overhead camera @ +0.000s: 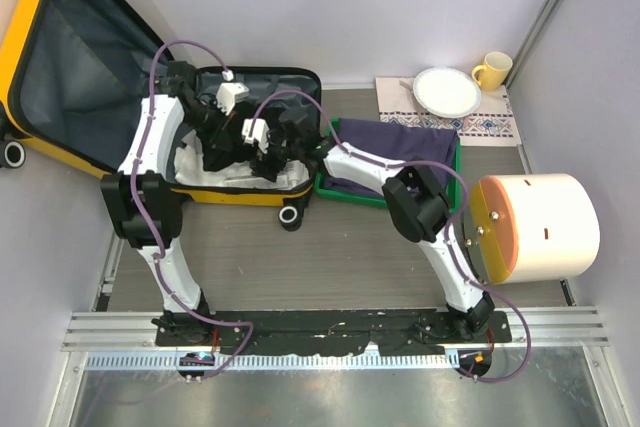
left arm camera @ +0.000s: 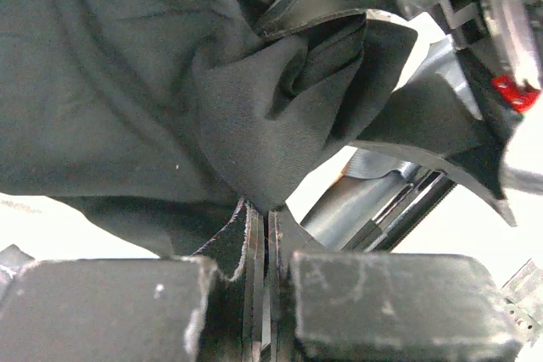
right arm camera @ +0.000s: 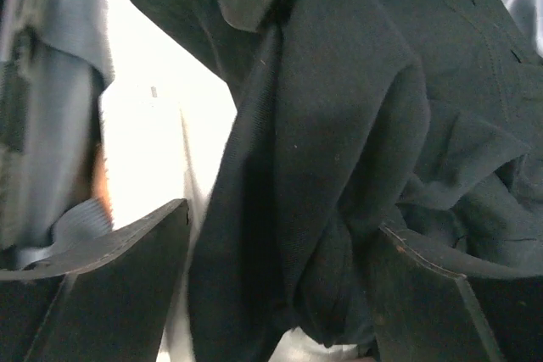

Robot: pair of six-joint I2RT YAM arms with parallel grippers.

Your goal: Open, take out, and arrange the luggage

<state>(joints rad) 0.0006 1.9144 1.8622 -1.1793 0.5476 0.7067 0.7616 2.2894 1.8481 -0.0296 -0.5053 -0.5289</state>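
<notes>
Luggage (overhead camera: 75,72) lies open, take-out step: left claw (left arm camera: 265,231) pinches dark garment (left arm camera: 127,82); right claw (right arm camera: 280,252) stands spread around its folds. Next: lift garment clear.

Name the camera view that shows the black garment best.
Left wrist: the black garment fills the frame, a fold pinched in the shut left gripper. Right wrist shows it bunched between the fingers of the open right gripper. In top external it is partly hidden by the grippers.

Yellow luggage (overhead camera: 70,77), open, lid tilted back-left
</notes>
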